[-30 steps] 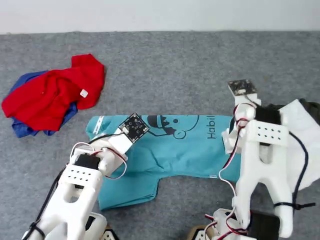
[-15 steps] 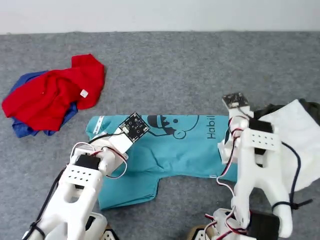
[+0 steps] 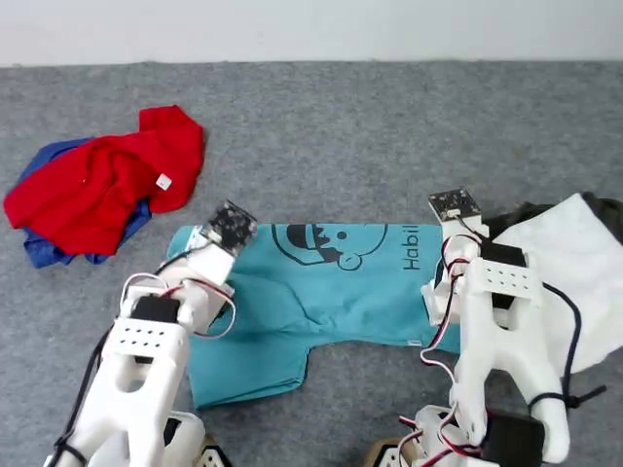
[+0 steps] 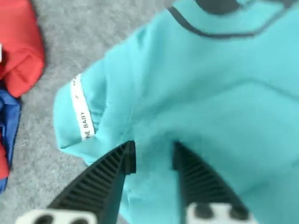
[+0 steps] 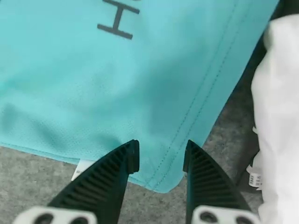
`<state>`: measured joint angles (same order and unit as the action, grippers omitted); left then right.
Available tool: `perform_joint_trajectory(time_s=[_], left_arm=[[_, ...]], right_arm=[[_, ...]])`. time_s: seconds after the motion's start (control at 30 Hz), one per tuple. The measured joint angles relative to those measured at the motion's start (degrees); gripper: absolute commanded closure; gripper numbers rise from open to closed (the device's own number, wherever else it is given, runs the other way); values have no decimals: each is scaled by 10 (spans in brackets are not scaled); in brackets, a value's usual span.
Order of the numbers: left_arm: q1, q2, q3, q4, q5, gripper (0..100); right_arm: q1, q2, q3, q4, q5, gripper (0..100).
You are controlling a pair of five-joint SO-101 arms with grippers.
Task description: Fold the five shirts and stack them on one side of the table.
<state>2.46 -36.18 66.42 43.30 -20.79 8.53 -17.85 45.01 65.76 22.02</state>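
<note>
High view, on the grey table (image 3: pixel 341 126) in front of both arms: teal shirt (image 3: pixel 341 292) folded in half lengthwise, print up, neck toward the left arm, hem toward the right arm, 1 sleeve pointing back at the arms. Farther off on the left side, red shirt (image 3: pixel 107 180) crumpled on top of blue shirt (image 3: pixel 39 248). At the right edge, white shirt (image 3: pixel 574 263) bunched over a dark shirt (image 3: pixel 521 209)

Left wrist view: left gripper (image 4: pixel 154 156) with jaws released, parted a little, nothing between them, poised right over the teal cloth close to the neck label (image 4: pixel 83 114). Red and blue cloth well apart from it on the grey table

Right wrist view: right gripper (image 5: pixel 161 156) likewise released, 2 fingers apart and holding nothing, set over the stitched hem at the teal shirt's corner, near a small white tag (image 5: pixel 84 169). White shirt just beside that corner, a strip of dark cloth between
</note>
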Motion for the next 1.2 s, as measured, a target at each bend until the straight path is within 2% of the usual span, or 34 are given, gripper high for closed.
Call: perform_joint_trajectory(time_s=[0.27, 0.43, 0.53, 0.7, 0.83, 1.03, 1.2], left_arm=[[0, 0, -42, 17, 84, 783], [-10, 0, -74, 105, 86, 783], [-26, 0, -107, 197, 24, 787], [-58, 0, -143, 351, -151, 836], [-58, 0, -145, 469, -280, 834], [-32, 0, -91, 492, -354, 833], [10, 0, -47, 455, -365, 835]], right_arm=[[0, 0, 2, 0, 0, 833], [0, 0, 2, 1, 0, 833], [-1, 0, 2, 15, 15, 833], [-16, 0, 2, 18, 33, 833], [-16, 0, 2, 18, 33, 833], [-15, 0, 2, 18, 33, 833], [-15, 0, 2, 18, 33, 833]])
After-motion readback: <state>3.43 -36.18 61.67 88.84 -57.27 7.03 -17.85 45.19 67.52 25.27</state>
